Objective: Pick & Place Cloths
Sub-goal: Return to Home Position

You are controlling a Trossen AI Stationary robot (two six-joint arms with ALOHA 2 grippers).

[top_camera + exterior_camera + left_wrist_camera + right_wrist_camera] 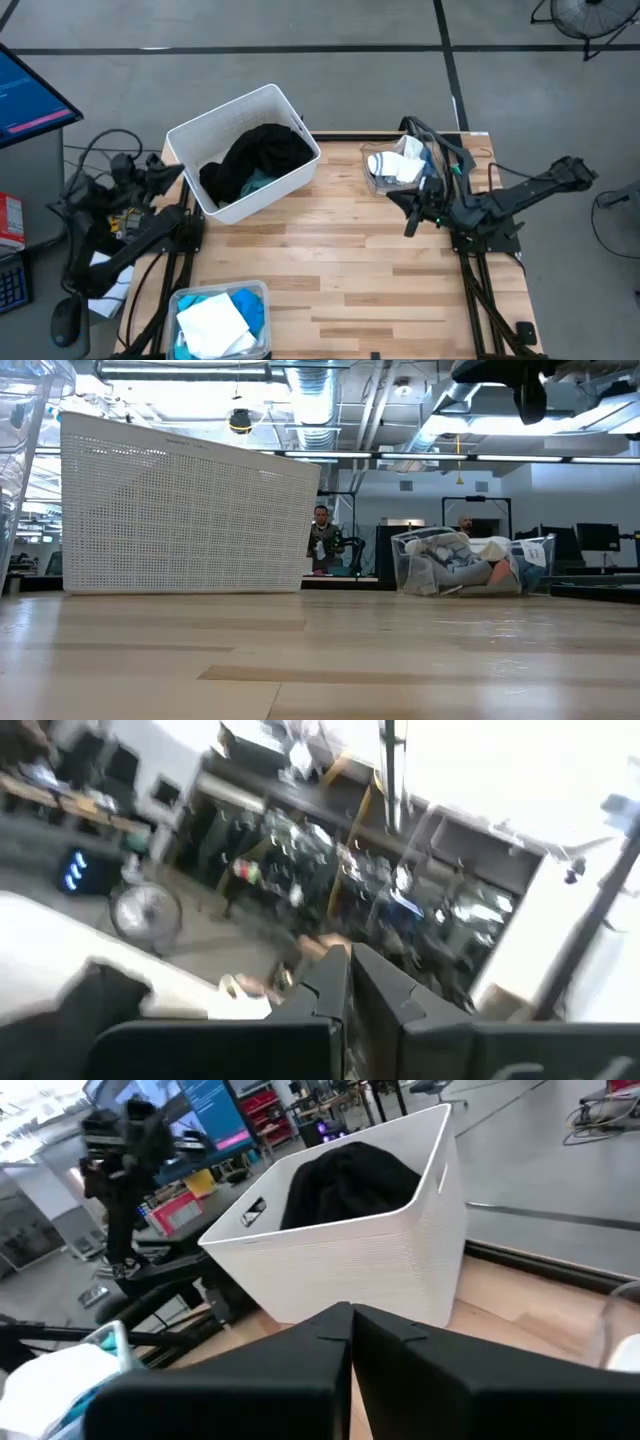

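Black clothes (258, 155) with a teal bit beside them lie in the white bin (285, 108) at the table's far left; the right wrist view shows the same black clothes (350, 1180). White and blue cloths (400, 165) fill a clear tub (375, 183) at the far right. Turquoise and white cloths (218, 318) fill another tub (262, 292) at the near left edge. My left gripper (348, 975) is shut and holds nothing, drawn back beside the table's left edge (168, 172). My right gripper (352, 1318) is shut and holds nothing, above the table's right part (409, 222), pointing at the bin.
Bare wooden tabletop (360, 270) lies between the bin and the two tubs. A monitor (30, 95) and cables stand off the table's left. In the low view, people stand in the room behind the bin (190, 510) and the far tub (470, 565).
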